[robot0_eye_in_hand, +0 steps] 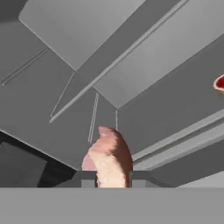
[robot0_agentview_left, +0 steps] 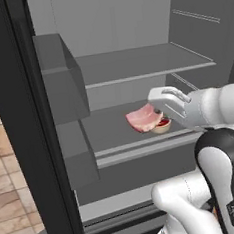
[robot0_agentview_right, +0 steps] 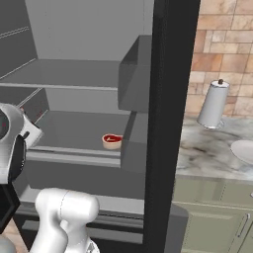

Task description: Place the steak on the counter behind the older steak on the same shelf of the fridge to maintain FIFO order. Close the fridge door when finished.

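Note:
My gripper (robot0_agentview_left: 151, 111) is shut on the steak (robot0_agentview_left: 143, 119), a pale pink slab that hangs in front of the middle shelf (robot0_agentview_left: 108, 132), outside the fridge (robot0_agentview_left: 130, 17). In the hand view the steak (robot0_eye_in_hand: 109, 159) sticks up between the fingertips (robot0_eye_in_hand: 89, 179). The older steak (robot0_agentview_left: 163, 125), dark red with a whitish rim, lies on the same shelf well beyond the held steak, partly hidden by it; it sits near the shelf's front (robot0_agentview_right: 112, 141) and at the hand view's right edge (robot0_eye_in_hand: 220, 82). The fridge door (robot0_agentview_left: 19, 127) stands open at the left. The counter (robot0_agentview_right: 212, 150) lies to the right.
Grey bins (robot0_agentview_left: 60, 79) jut from the open door close to the shelf's left end. A higher shelf (robot0_agentview_left: 139, 64) hangs above. A second black door edge (robot0_agentview_right: 168, 123) with a bin stands on the right. A paper towel roll (robot0_agentview_right: 213, 104) stands on the counter.

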